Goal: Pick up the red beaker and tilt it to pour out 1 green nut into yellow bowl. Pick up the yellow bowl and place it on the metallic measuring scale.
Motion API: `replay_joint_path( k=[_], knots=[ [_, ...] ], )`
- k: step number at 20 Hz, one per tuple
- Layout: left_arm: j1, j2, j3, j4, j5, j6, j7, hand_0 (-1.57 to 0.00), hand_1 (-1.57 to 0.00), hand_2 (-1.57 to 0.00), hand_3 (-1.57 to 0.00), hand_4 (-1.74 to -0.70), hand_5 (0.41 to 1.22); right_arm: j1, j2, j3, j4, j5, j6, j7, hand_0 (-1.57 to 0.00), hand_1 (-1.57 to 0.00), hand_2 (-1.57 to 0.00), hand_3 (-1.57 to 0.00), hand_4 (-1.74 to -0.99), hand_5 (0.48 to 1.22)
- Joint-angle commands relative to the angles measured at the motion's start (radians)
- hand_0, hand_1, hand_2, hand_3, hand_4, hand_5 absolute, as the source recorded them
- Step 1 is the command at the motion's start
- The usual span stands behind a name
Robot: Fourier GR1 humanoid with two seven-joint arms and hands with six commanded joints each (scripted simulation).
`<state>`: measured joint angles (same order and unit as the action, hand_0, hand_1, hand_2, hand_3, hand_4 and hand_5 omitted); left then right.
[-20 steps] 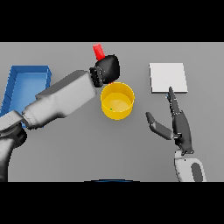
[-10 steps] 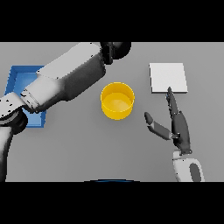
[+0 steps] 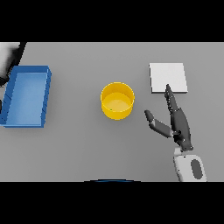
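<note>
Right hand of mine lies open just above the table, fingers straight and pointing toward the far edge, thumb spread out to the left, holding nothing. What has changed is on the other side: a second ago my left arm reached across the middle of the table with the red beaker tipped over the yellow bowl, half a second ago it was reaching beyond the bowl toward the far edge, and now it is nearly gone, with only a blurred bit of it showing at the table's far left corner, too unclear for me to tell how that hand is set, and the beaker is out of sight. I judge the pouring step finished; a tiny greenish speck shows inside the bowl, though I cannot be sure it is the nut. The bowl stands upright near the middle of the table, uncovered and free to take, to the left of my open hand and a little farther from me, apart from the thumb. The metallic measuring scale, a pale square plate, lies toward the far right, and my fingertips reach its near edge. A blue tray sits by the left edge. Next, I think, the bowl goes to the scale.
</note>
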<state>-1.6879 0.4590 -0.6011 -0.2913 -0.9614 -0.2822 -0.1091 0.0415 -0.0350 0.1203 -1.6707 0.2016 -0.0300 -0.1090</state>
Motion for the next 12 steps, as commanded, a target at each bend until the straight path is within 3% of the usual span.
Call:
replay_joint_path(
  k=[1,3,5,9,12],
  knots=[
    [0.007,0.024,0.078,0.027,0.076,-0.009,0.010,-1.57,-1.57,-1.57,-1.51,-1.74,1.221,-0.017,0.003,-0.003,0.012,0.000,-0.004,0.014,0.00,0.00,0.00,0.00,-1.114,0.578],
    [0.044,0.077,0.195,0.087,0.193,0.016,0.031,-1.57,-1.57,-1.57,-1.53,-1.74,1.221,-0.007,-0.001,0.008,0.004,0.008,0.001,-0.021,0.00,0.00,0.00,0.00,-1.121,0.588],
    [0.096,0.126,0.291,0.124,0.297,0.059,0.053,-1.57,-1.57,-1.57,-1.54,-1.74,1.221,-0.004,0.001,0.013,-0.003,0.013,-0.003,-0.014,0.00,0.00,0.00,0.00,-1.125,0.601],
    [0.250,0.150,0.376,0.158,0.420,0.206,0.180,-1.57,-1.57,-1.57,-1.56,-1.74,1.221,-0.024,-0.015,0.013,0.014,0.023,0.004,-0.006,0.00,0.00,0.00,0.00,-1.138,0.626],
    [0.346,0.162,0.465,0.154,0.539,0.294,0.221,-1.57,-1.57,-1.57,-1.57,-1.74,1.221,-0.017,-0.021,0.014,0.023,0.020,0.014,-0.011,0.00,0.00,0.00,0.00,-1.133,0.640]
  ],
)
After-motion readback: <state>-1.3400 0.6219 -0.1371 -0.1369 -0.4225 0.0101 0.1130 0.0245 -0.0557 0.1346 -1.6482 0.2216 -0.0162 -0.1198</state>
